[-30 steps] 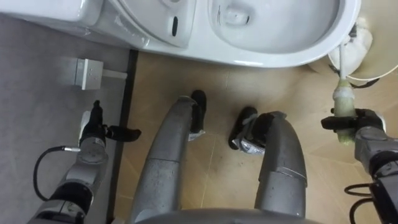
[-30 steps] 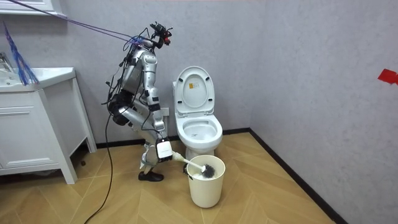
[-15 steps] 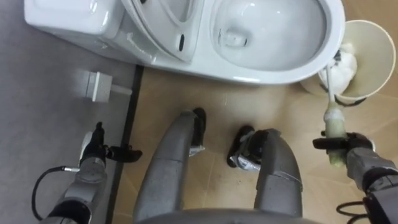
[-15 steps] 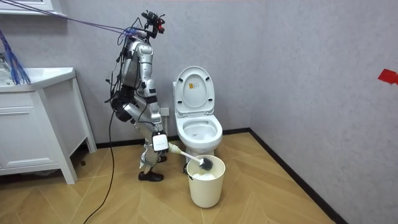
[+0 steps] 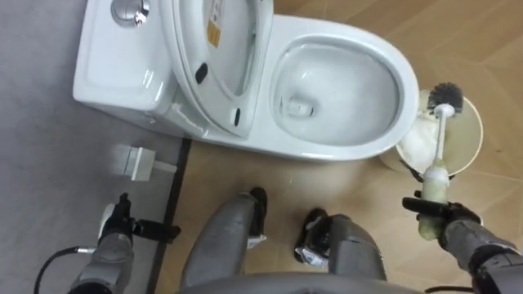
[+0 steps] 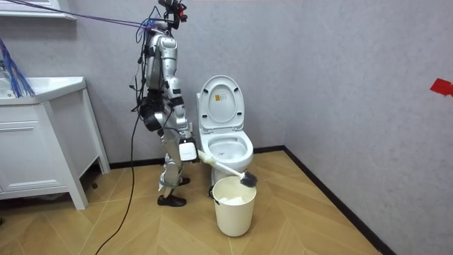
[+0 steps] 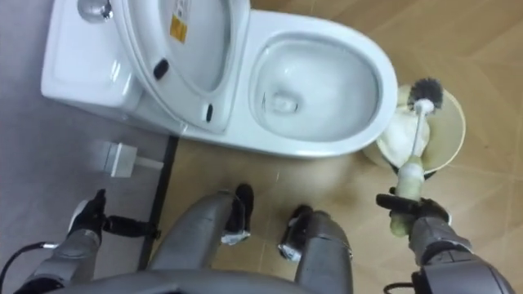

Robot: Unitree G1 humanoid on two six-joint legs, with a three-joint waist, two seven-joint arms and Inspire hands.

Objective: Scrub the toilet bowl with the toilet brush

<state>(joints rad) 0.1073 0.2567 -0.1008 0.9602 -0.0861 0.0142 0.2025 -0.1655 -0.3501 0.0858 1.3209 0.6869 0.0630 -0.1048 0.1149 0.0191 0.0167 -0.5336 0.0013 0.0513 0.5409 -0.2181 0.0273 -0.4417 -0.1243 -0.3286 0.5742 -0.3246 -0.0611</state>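
Brush (image 5: 440,139) is in the right hand (image 5: 451,222), whose fingers are curled round the lower end of its pale handle. From that hand the handle runs forward, away from the robot, leaning a little to its right. The dark bristle head is at the far end, over the bucket (image 5: 477,137). In the room view the shaft slopes down from the hand, and the head hangs just above the bucket's rim, not inside it.

The toilet (image 5: 399,75) has its lid raised, and its open bowl lies to the left of the brush head, with the bucket just beside its front rim. The next move therefore looks like a sideways one. The head must swing left over the near rim and then dip into the bowl, with the long axis tipped more steeply down. The right arm is the nearer one and already has the tool.

The left hand (image 5: 119,226) hangs low at the robot's left, near the wall. Its fingers look straight, its thumb is out, and it holds nothing. The robot stands upright, close before the toilet.
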